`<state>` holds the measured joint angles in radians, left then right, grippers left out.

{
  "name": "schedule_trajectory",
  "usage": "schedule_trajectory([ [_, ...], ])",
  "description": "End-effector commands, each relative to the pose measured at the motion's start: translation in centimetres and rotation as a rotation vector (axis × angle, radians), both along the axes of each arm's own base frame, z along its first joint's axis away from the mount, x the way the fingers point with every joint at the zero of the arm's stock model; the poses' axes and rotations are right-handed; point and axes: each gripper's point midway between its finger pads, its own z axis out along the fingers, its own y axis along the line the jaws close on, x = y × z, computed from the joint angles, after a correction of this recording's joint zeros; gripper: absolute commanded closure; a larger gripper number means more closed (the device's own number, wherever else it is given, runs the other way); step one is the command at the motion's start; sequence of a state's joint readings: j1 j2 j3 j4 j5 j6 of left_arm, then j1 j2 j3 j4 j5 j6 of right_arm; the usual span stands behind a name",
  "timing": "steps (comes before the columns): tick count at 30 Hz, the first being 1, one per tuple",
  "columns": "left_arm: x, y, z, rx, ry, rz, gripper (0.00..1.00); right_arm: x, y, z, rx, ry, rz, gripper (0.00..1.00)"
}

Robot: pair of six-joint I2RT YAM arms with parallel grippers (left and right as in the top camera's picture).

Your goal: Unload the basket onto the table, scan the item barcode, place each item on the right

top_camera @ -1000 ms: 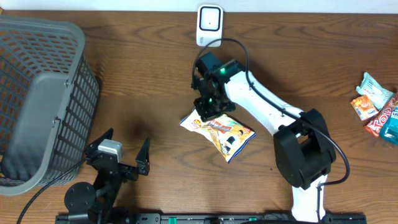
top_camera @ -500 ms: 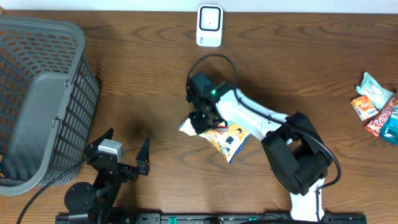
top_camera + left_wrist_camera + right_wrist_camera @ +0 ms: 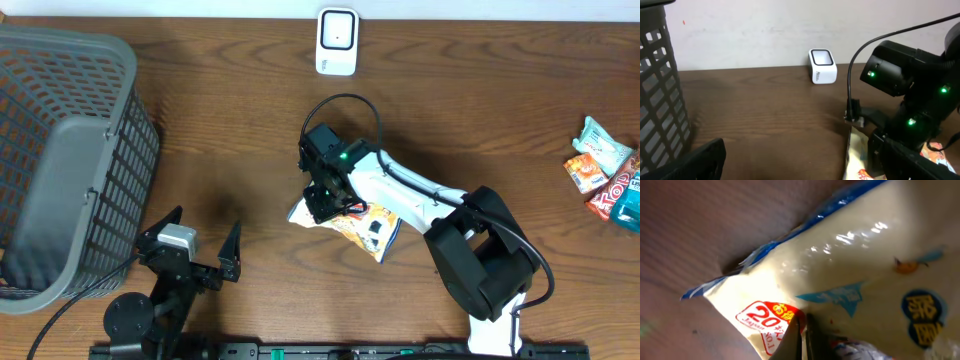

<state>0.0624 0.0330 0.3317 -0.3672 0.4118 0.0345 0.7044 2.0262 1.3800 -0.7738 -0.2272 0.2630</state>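
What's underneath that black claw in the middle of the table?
A yellow snack bag, pinched by the right gripper. The gripper hides part of the bag.

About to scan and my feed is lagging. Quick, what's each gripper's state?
Left gripper: open, holding nothing.
Right gripper: shut on the snack bag.
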Motion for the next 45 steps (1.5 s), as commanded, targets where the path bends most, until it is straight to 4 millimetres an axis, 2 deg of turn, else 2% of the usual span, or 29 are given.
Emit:
schedule_trajectory([
  [1,-0.1,0.0,0.3,0.014,-0.013,0.0,0.02,2.6,-1.0,2.3,-0.038,-0.083,-0.025,0.99],
  [5,-0.1,0.0,0.3,0.014,-0.013,0.0,0.02,4.1,-3.2,5.5,-0.131,-0.145,-0.062,0.97],
  [8,-0.1,0.0,0.3,0.014,-0.013,0.0,0.02,5.0,-5.1,7.9,-0.226,-0.215,-0.072,0.85],
  [9,-0.1,0.0,0.3,0.014,-0.013,0.0,0.02,5.1,-5.7,8.7,-0.256,-0.24,-0.053,0.78],
  [10,-0.1,0.0,0.3,0.014,-0.013,0.0,0.02,5.0,-6.1,9.2,-0.276,-0.257,-0.028,0.59],
  [12,-0.1,0.0,0.3,0.014,-0.013,0.0,0.02,4.3,-7.1,10.0,-0.328,-0.271,0.049,0.11],
  [13,-0.1,0.0,0.3,0.014,-0.013,0.0,0.02,3.7,-7.5,10.1,-0.352,-0.261,0.085,0.01],
  [17,-0.1,0.0,0.3,0.014,-0.013,0.0,0.02,1.4,-7.9,9.4,-0.406,-0.206,0.19,0.01],
  [25,-0.1,0.0,0.3,0.014,-0.013,0.0,0.02,-1.7,-6.0,6.2,-0.492,-0.261,0.34,0.01],
  [30,-0.1,0.0,0.3,0.014,-0.013,0.0,0.02,-1.5,-5.9,3.5,-0.538,-0.362,0.362,0.01],
  [34,-0.1,0.0,0.3,0.014,-0.013,0.0,0.02,-0.2,-7.1,1.4,-0.591,-0.468,0.353,0.01],
  [37,-0.1,0.0,0.3,0.014,-0.013,0.0,0.02,-0.1,-8.3,-0.5,-0.611,-0.491,0.409,0.1],
  [40,-0.1,0.0,0.3,0.014,-0.013,0.0,0.02,-0.7,-9.3,-2.0,-0.62,-0.484,0.426,0.31],
  [41,-0.1,0.0,0.3,0.014,-0.013,0.0,0.02,-0.9,-9.5,-2.4,-0.622,-0.484,0.442,0.51],
  [43,-0.1,0.0,0.3,0.014,-0.013,0.0,0.02,-1.3,-9.9,-2.8,-0.636,-0.475,0.489,0.77],
  [44,-0.1,0.0,0.3,0.014,-0.013,0.0,0.02,-1.3,-10.0,-2.8,-0.64,-0.47,0.5,0.92],
  [45,-0.1,0.0,0.3,0.014,-0.013,0.0,0.02,-1.3,-10.0,-2.8,-0.638,-0.47,0.497,0.99],
])
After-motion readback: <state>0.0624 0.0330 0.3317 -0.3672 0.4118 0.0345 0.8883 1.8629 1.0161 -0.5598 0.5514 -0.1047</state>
